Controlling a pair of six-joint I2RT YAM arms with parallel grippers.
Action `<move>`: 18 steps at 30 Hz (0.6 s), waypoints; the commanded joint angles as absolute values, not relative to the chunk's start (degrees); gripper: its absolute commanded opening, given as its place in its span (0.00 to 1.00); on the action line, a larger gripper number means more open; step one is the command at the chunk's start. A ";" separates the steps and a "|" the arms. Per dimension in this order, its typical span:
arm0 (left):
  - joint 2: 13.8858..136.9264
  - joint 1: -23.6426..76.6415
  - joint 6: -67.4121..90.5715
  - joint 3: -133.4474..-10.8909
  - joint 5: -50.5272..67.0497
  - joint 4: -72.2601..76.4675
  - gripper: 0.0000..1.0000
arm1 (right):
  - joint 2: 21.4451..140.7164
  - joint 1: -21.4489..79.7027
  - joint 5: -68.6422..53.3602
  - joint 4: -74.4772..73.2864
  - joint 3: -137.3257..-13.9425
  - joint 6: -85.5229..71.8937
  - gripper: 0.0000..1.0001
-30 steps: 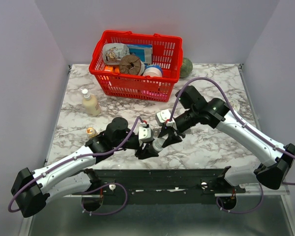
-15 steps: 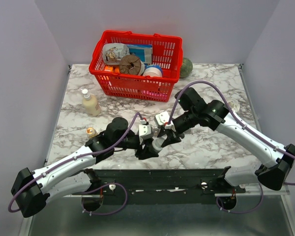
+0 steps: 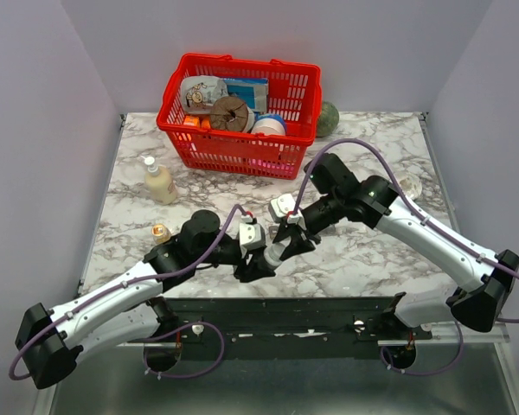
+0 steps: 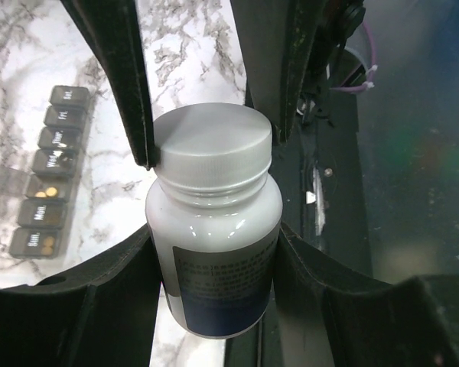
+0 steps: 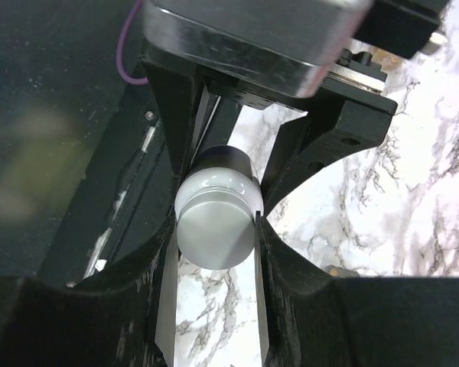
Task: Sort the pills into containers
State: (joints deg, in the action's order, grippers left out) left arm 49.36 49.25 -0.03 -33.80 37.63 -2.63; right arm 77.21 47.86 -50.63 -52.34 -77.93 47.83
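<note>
- Overhead view: the left gripper [image 3: 253, 262] and right gripper [image 3: 287, 245] meet tip to tip. Their fingers cover most of the bottle [image 3: 275, 253] between them. The pill box cannot be made out from here.
- Left wrist view: the left gripper [image 4: 214, 245] pinches the white bottle [image 4: 214, 252] by its body, one finger on each side. The label print is too blurred to read.
- Same view: the right gripper [image 4: 210, 145] enters from beyond the left fingertips. Its two fingers are pressed against opposite sides of the pale cap [image 4: 213, 141].
- Right wrist view: the right gripper [image 5: 214, 233] clamps the cap [image 5: 214, 229] end-on, so the cap hides nearly all of the bottle body. The left gripper [image 5: 233, 153] shows just past it, its upper part cut off by the frame.
- The pill box [image 4: 46, 172] lies flat on the marble table [image 4: 191, 53], beyond the left gripper's fingers and apart from them.
- It has seven compartments in a row. The day labels are small and only partly legible.
- Orange pills [image 4: 50, 191] show in two compartments at the end nearer the wrist. It cannot be told whether those lids are raised.
- Compared with one second ago, both grippers and the bottle sit slightly further towards the robot's left, and the left arm's rear links lie lower in the overhead view.
- The red basket [image 3: 242, 147], beyond both grippers, has not moved.
</note>
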 commanded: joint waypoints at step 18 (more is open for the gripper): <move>43.07 49.40 3.15 -32.70 28.22 15.63 0.00 | 77.70 48.60 -47.81 -43.60 -72.42 34.55 0.26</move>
